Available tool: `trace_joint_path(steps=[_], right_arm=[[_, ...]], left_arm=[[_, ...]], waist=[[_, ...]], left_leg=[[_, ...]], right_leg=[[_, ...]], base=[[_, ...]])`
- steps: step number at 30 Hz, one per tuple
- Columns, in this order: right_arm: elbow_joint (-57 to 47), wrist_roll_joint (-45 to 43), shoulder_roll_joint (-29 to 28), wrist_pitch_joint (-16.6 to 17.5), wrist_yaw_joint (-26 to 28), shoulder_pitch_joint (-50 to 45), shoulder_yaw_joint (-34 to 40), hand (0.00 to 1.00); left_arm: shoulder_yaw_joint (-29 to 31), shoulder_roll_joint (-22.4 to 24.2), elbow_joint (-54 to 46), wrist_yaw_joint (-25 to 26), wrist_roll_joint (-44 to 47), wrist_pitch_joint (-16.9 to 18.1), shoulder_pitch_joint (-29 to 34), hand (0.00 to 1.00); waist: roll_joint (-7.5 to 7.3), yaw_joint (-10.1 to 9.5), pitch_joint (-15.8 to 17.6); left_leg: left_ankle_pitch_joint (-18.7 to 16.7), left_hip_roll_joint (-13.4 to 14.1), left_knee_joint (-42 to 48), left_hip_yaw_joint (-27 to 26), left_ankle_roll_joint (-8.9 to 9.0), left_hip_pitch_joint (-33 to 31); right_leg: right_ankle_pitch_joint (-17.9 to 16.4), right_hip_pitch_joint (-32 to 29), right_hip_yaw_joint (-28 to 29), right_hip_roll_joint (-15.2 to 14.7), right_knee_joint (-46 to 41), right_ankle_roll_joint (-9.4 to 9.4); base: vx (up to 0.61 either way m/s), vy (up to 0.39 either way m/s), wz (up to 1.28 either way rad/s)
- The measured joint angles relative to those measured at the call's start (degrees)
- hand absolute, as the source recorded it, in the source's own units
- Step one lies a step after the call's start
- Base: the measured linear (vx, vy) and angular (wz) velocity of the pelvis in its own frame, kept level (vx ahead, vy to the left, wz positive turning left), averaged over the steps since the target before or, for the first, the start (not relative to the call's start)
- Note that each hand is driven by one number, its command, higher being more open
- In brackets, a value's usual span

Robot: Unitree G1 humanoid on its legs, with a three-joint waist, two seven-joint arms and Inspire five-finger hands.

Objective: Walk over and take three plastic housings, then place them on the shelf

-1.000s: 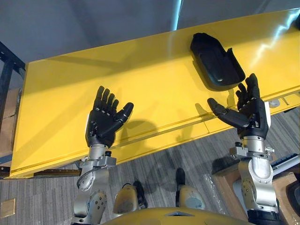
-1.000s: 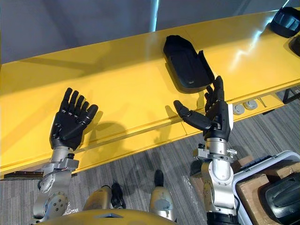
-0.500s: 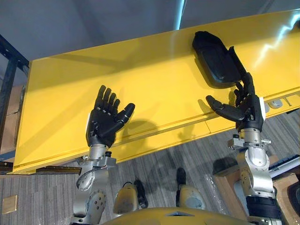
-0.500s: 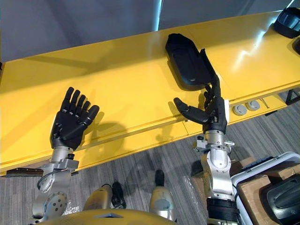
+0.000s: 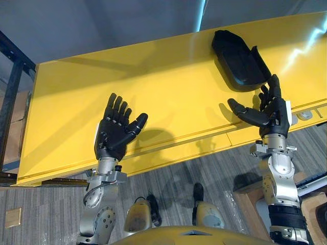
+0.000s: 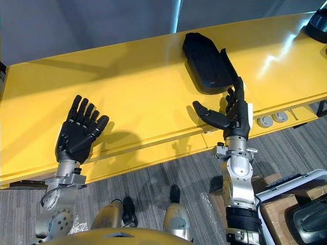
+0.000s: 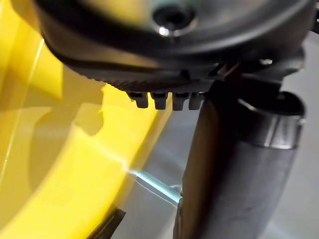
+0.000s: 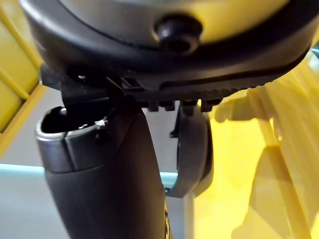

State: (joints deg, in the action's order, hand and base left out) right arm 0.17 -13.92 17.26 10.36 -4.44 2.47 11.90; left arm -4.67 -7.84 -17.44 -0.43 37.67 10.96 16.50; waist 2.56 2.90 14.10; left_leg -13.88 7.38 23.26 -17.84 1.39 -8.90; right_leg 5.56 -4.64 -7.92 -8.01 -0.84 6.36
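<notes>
Grey striped carpet [image 5: 173, 173] runs along the near side of a long yellow bench [image 5: 168, 87]. At the bench's near right end a white bin [image 6: 291, 178] stands on the carpet, with a dark moulded part [image 6: 309, 219] lying in it. The left hand [image 5: 113, 133] is raised over the bench's near edge toward its left half, palm facing the bench, fingers straight and fanned, thumb out to the side, holding nothing. The right hand [image 5: 273, 120] is held up over the bench's near edge toward its right half, also released: its fingers stand straight and the thumb juts out toward the bench's middle, with nothing between them. Two round sockets [image 6: 264, 121] sit in the bench's front strip just right of this hand. Just beyond the right hand's fingertips [image 5: 275, 81] a black plastic housing [image 5: 237, 61] lies on the bench top, hollow side up. Its near corner meets the fingertips in view, though whether they touch cannot be told. Another dark housing [image 6: 318, 23] lies at the bench's far right end.
</notes>
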Motion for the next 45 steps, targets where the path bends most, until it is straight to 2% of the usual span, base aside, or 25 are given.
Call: trace_joint_path(steps=[4,7,9,12,16,22,24,29,32,33,35,36,37,38,39,40,42,43,44,45], right_arm=[[-2.1,0.0,-1.1,0.1,0.1,-2.7,0.3,1.0],[-11.0,-0.7,-5.0,0.4,1.1,-10.1,1.1,1.0],[-15.4,-1.1,-7.0,1.1,2.8,-14.6,1.1,1.0],[-16.9,-3.5,-9.4,3.1,3.0,-15.8,1.0,1.0],[-17.9,-5.6,-12.6,5.9,0.5,-15.7,-0.8,1.0],[-17.9,-4.4,-13.9,6.2,-6.0,-15.8,-3.9,1.0],[-17.9,-4.3,-13.9,6.1,-7.6,-16.0,-4.0,1.0],[-17.0,0.0,-13.8,5.3,-10.2,-21.9,-0.8,1.0],[-15.3,-0.6,-13.8,5.3,-11.4,-25.5,2.5,1.0],[-14.5,-0.7,-13.8,5.4,-11.5,-26.3,3.9,1.0],[-13.6,-1.0,-13.8,5.9,-11.2,-27.6,5.6,1.0],[-13.4,-1.3,-13.8,6.4,-11.2,-28.6,6.1,1.0],[-13.4,-3.0,-13.7,6.5,-10.7,-28.8,5.9,1.0],[-13.4,-3.3,-13.7,6.8,-10.4,-28.7,5.6,1.0],[-13.4,-3.3,-13.7,7.6,-9.9,-28.5,4.8,1.0],[-13.4,-3.2,-13.5,8.0,-9.7,-28.3,4.2,1.0],[-13.3,-3.1,-12.9,8.8,-9.1,-26.0,0.3,1.0],[-13.3,-3.0,-12.7,8.8,-8.9,-25.3,-0.7,1.0],[-13.3,-2.0,-12.4,8.7,-8.7,-23.6,-2.8,1.0],[-13.3,-2.0,-11.9,8.5,-8.3,-22.9,-4.6,1.0]], left_arm=[[0.0,0.2,-0.1,-1.6,0.0,0.0,1.3,1.0],[0.6,0.6,-0.8,-2.9,0.0,0.0,2.2,1.0],[1.2,1.3,-1.0,-3.6,0.0,0.0,1.6,1.0],[1.0,1.4,-1.1,-4.8,0.0,-0.1,0.1,1.0],[-0.2,1.7,-1.2,-5.4,0.0,-0.9,-3.7,1.0],[-3.4,2.3,-1.2,-8.2,0.5,-4.0,-4.7,1.0],[-4.3,2.2,-1.2,-9.2,1.0,-4.3,-4.7,1.0],[-7.0,1.5,-1.2,-10.3,5.7,-4.9,-4.7,1.0],[-8.8,0.9,-1.1,-13.1,16.1,-6.2,-4.7,1.0],[-9.3,0.9,-0.7,-13.8,20.6,-6.1,-4.9,1.0],[-10.8,0.9,1.8,-13.6,22.7,-3.9,-6.5,1.0],[-11.3,0.9,4.1,-13.2,22.8,-2.9,-8.7,1.0],[-11.2,1.1,6.0,-12.6,23.1,-1.8,-10.3,1.0],[-11.1,1.1,6.5,-12.0,23.2,-1.2,-10.9,1.0],[-10.7,1.1,6.7,-11.2,23.2,-0.8,-11.5,1.0],[-10.2,1.1,6.6,-11.0,23.0,-0.6,-11.5,1.0],[-8.7,1.2,6.0,-9.9,22.0,0.0,-10.9,1.0],[-8.4,1.3,5.5,-9.7,21.9,0.0,-10.4,1.0],[-7.5,1.4,4.0,-9.7,21.9,-0.1,-8.8,1.0],[-6.9,1.8,2.6,-9.7,21.9,-0.1,-7.0,1.0]], waist=[[-0.1,0.03,0.0],[-0.08,0.2,-0.1],[-0.24,0.72,-0.2],[-0.53,1.05,-0.7],[-1.28,1.09,-2.6],[-2.23,0.62,-4.9],[-2.38,0.84,-5.0],[-2.32,4.25,-5.1],[-2.1,6.57,-5.5],[-1.75,7.68,-5.8],[-0.89,9.47,-6.3],[-0.58,10.22,-6.2],[-0.37,10.28,-6.2],[-0.25,10.27,-6.2],[-0.01,9.92,-6.1],[0.23,9.68,-6.1],[0.82,7.31,-5.7],[1.56,6.59,-5.7],[3.0,5.66,-5.8],[2.71,4.87,-5.6]], left_leg=[[0.4,-0.2,-1.8,-0.1,0.39,2.2],[0.8,-0.3,-3.1,-0.1,0.76,2.5],[1.0,-0.3,-3.7,-0.5,0.87,3.6],[1.0,-0.3,-4.8,-0.9,0.95,5.5],[1.1,-0.9,-6.3,-1.3,1.0,7.5],[1.8,-1.8,-8.9,-3.3,0.79,10.4],[1.7,-1.6,-9.4,-6.2,0.9,11.4],[-0.1,0.3,-8.1,-12.3,1.94,13.1],[-1.6,1.9,-6.8,-16.6,2.71,13.4],[-2.3,2.8,-6.1,-18.5,3.11,13.5],[-3.1,3.9,-4.7,-20.6,3.43,13.4],[-3.1,4.4,-3.3,-20.2,3.14,13.2],[-2.9,4.6,-1.1,-16.9,1.65,12.3],[-2.8,4.7,-0.1,-14.3,1.2,11.9],[-2.5,4.2,2.4,-8.3,0.33,10.7],[-2.3,4.0,3.8,-5.4,-0.01,10.0],[-2.7,2.0,8.0,5.2,-2.0,8.4],[-2.6,1.3,8.2,8.0,-2.04,8.4],[-2.4,0.1,8.4,12.3,-1.69,8.8],[-2.2,-0.8,8.4,14.3,-1.29,8.5]], right_leg=[[-0.2,1.8,-0.2,0.1,0.9,-0.23],[-0.2,2.1,-0.6,0.3,2.1,-0.23],[-0.2,2.9,-0.5,0.4,2.4,-0.25],[-0.2,4.3,-0.3,0.3,2.9,-0.25],[-0.2,5.5,-0.2,0.2,3.3,-0.25],[-0.1,6.6,1.4,-0.3,3.6,-0.17],[0.1,5.6,3.9,0.0,3.5,0.12],[0.6,3.7,9.5,1.9,3.0,-0.32],[0.8,1.8,13.2,3.5,3.1,-0.65],[0.7,0.9,14.6,4.3,3.1,-0.92],[0.8,-0.5,15.4,5.3,2.7,-1.0],[1.1,-0.8,16.3,5.9,2.4,-0.89],[1.4,-1.3,17.9,6.8,1.8,-1.28],[1.6,-1.4,18.3,7.2,1.8,-1.58],[1.8,-1.4,20.2,7.8,1.8,-1.96],[1.8,-1.5,21.0,8.1,1.8,-2.09],[1.6,-1.3,25.7,8.6,2.6,-3.45],[1.8,-1.3,25.9,8.9,3.0,-3.75],[1.9,-1.7,26.1,9.3,2.9,-3.78],[1.9,-2.1,25.8,9.3,2.7,-3.76]], base=[[0.0,-0.017,0.0],[0.03,-0.048,0.02],[0.07,-0.035,-0.05],[0.03,-0.005,-0.08],[0.0,-0.004,-0.04],[-0.04,0.003,-0.16],[-0.08,-0.002,-0.54],[-0.04,-0.009,-0.66],[-0.01,-0.015,-0.8],[0.0,-0.024,-0.82],[0.04,-0.04,-0.72],[0.1,-0.085,-0.68],[0.1,-0.098,-0.72],[0.08,-0.129,-0.85],[0.03,-0.087,-0.65],[0.04,-0.057,-0.84],[0.03,0.059,-0.93],[0.01,0.114,-0.84],[-0.01,0.081,-0.61],[-0.02,0.099,-0.59]])
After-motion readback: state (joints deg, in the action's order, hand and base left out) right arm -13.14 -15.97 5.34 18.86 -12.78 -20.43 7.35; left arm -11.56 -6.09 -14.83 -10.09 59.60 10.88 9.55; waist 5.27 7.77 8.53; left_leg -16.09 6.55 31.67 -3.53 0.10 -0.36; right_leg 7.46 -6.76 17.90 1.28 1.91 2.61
